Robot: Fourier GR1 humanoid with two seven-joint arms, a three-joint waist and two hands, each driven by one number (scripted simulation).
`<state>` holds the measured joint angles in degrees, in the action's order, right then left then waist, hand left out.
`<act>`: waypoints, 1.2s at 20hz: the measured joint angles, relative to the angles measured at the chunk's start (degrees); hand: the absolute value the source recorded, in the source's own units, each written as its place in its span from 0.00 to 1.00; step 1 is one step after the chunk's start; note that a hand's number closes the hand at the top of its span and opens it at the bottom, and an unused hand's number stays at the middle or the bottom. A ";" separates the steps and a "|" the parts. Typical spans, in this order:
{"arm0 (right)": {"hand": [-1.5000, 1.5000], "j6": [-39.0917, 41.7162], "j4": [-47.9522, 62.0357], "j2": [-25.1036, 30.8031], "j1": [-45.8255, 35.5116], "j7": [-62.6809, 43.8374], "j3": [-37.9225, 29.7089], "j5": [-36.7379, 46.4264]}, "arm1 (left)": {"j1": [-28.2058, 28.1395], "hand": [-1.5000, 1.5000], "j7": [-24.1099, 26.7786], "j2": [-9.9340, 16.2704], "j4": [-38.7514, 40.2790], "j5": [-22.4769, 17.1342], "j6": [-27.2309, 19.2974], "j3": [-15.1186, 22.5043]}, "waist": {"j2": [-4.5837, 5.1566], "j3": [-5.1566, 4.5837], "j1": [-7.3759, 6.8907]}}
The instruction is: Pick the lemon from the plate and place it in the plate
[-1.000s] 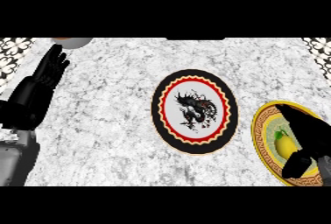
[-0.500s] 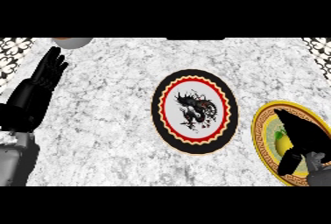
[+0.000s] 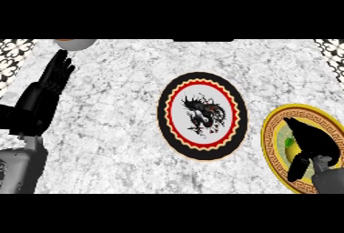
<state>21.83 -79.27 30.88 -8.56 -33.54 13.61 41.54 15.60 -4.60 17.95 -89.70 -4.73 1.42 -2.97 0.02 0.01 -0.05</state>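
A: Why does the right robot hand (image 3: 310, 144) sit low over the gold-rimmed plate (image 3: 274, 146)?

B: The lemon (image 3: 290, 141) lies there, mostly hidden beneath it; whether the fingers have closed, I cannot tell.

A: And farther off?

B: The dragon plate (image 3: 201, 86), mid-surface, likely the destination. The left robot hand (image 3: 50, 86) rests spread, fingers up (idle) by the marble surface's (image 3: 114, 136) edge.

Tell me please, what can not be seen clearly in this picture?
- Lemon: head view, mostly hidden under the right hand; only a greenish bit shows.
- Gold-rimmed plate: cut off by the right edge.
- Round object at top left: cut off by the top edge.
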 measured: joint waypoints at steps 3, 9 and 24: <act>1.00 -0.85 1.91 -0.34 0.34 1.40 -0.37 2.75 | -0.52 0.50 -0.04 0.02 -0.55 0.15 1.05 -0.64 | -0.12 -0.16 -0.06; 1.00 -10.35 4.80 -0.95 -1.12 8.69 -1.10 7.42 | -0.41 0.50 -1.69 -0.94 -2.40 0.92 0.55 -0.27 | -0.26 -0.38 -0.10; 1.00 -31.78 -21.01 1.70 35.89 7.27 -16.07 7.15 | -2.33 0.50 -2.67 -0.92 -4.23 1.56 0.26 -1.63 | -0.46 -0.16 2.07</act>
<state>-9.95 -100.28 32.57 27.33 -26.27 -2.45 48.69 13.27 -7.27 17.03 -93.94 -3.16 1.67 -4.60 -0.44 -0.15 2.02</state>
